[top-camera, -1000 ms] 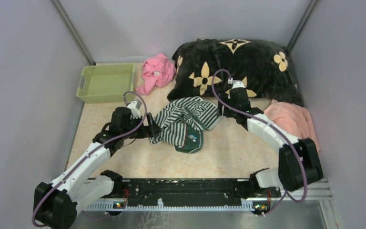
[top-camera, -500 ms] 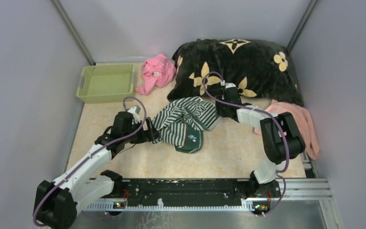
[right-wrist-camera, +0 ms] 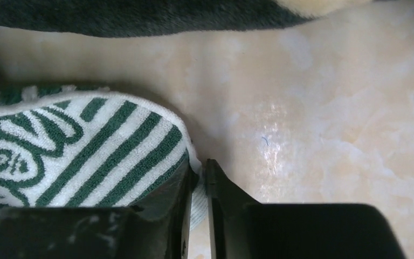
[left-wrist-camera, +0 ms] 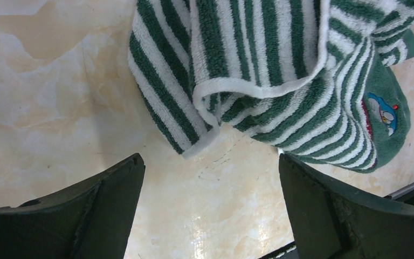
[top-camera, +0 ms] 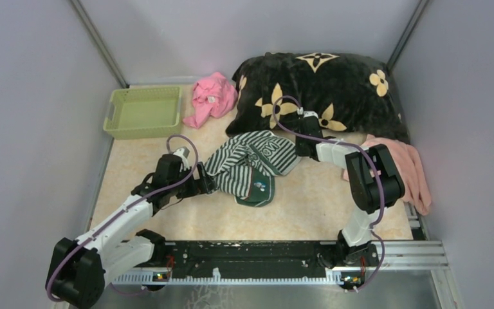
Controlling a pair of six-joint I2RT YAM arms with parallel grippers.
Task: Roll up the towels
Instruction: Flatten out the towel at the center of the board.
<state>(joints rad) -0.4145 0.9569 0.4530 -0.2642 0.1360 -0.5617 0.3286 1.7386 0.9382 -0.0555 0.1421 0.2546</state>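
The dark green towel with white stripes point(top-camera: 251, 164) lies crumpled in the middle of the table. My left gripper point(top-camera: 207, 185) hovers open at its left corner; in the left wrist view that towel point(left-wrist-camera: 259, 70) lies just beyond the wide-apart fingers point(left-wrist-camera: 102, 199), with only bare table between them. My right gripper point(top-camera: 299, 149) sits at the towel's right edge. Seen from the right wrist, its jaws point(right-wrist-camera: 198, 167) are pinched on the white hem of the striped towel point(right-wrist-camera: 86, 145). The salmon-pink towel point(top-camera: 404, 164) lies bunched at the right, partly behind the right arm.
A big black blanket with tan flowers point(top-camera: 321, 90) fills the back right, its edge point(right-wrist-camera: 140, 16) close to my right gripper. A green basket point(top-camera: 143, 111) stands at the back left, with a bright pink cloth point(top-camera: 211, 96) beside it. Grey walls enclose the table.
My right gripper has closed onto the striped towel's right edge while its arm folded up over the pink towel. The left gripper has shifted slightly nearer and stayed open.
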